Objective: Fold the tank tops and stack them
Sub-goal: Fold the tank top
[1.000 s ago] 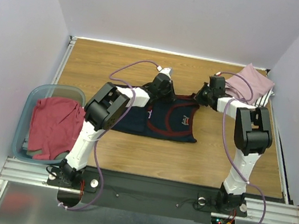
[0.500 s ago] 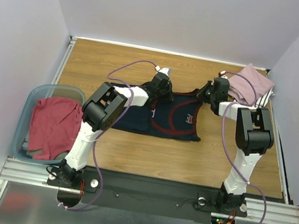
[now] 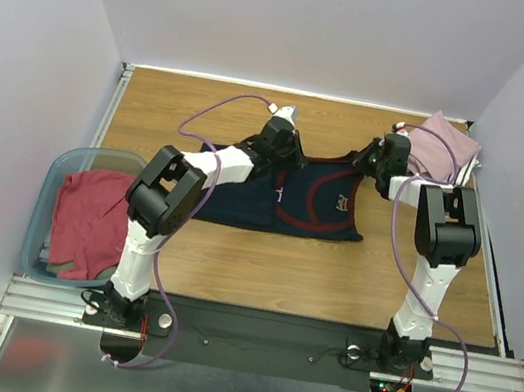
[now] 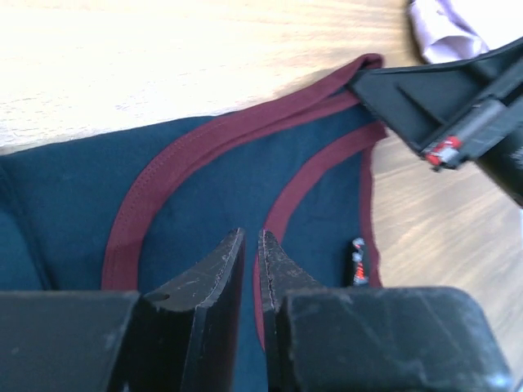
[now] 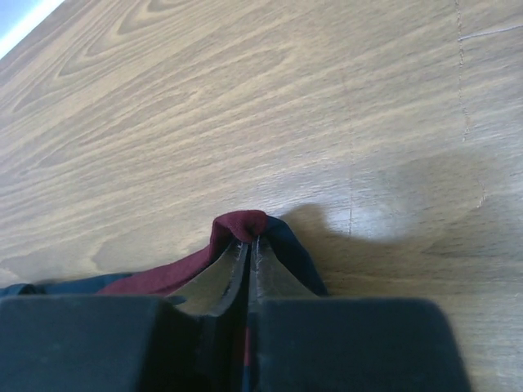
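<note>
The navy top (image 3: pixel 306 204) lies spread in the middle of the worktop (image 3: pixel 230 262), its neck end toward the right of the frame. Only the right arm holds the cloth. The left fingers (image 4: pixel 221 269) stand almost closed with a thin slit between them, empty and raised above the cloth. The right fingers (image 5: pixel 214 278) are pinched tight on the tip of a shoulder strap (image 5: pixel 241 222). I judge this to be the laying-out and squaring step, with no finished fold showing yet. The next move calls for a fresh grip by the left fingers.

Bare wood lies open below the navy top and to its upper left. At the upper right the pink top (image 3: pixel 443 147) sits near the right wrist, close to the corner. At the left edge the tub (image 3: pixel 55 170) holds a red top (image 3: pixel 90 222), well apart.
</note>
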You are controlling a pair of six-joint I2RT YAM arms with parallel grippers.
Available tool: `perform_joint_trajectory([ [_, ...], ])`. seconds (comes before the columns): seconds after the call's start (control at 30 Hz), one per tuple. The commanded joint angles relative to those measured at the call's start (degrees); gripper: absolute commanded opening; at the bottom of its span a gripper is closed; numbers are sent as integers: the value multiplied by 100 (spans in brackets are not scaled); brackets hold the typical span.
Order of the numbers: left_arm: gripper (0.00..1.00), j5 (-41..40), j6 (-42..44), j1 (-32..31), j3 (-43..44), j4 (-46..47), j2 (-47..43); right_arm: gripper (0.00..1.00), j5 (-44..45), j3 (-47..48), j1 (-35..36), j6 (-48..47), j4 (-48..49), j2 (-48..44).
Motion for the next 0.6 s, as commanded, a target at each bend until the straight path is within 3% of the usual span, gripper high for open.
perform_joint_trajectory([
  [0.0, 24, 0, -84, 53, -125, 33, -643, 10, 1, 25, -46, -65, 370, -120],
  [0.17, 24, -193, -137, 70, -248, -292, -1003, 39, -183, -54, -72, 111, 344, -410],
  [0.27, 24, -369, -163, 114, -449, -433, -1275, 44, -167, 68, -72, 198, 2, -516],
  [0.57, 24, -1115, -400, 430, -1223, -897, -2181, 44, -271, -396, -37, 462, -570, -1341],
])
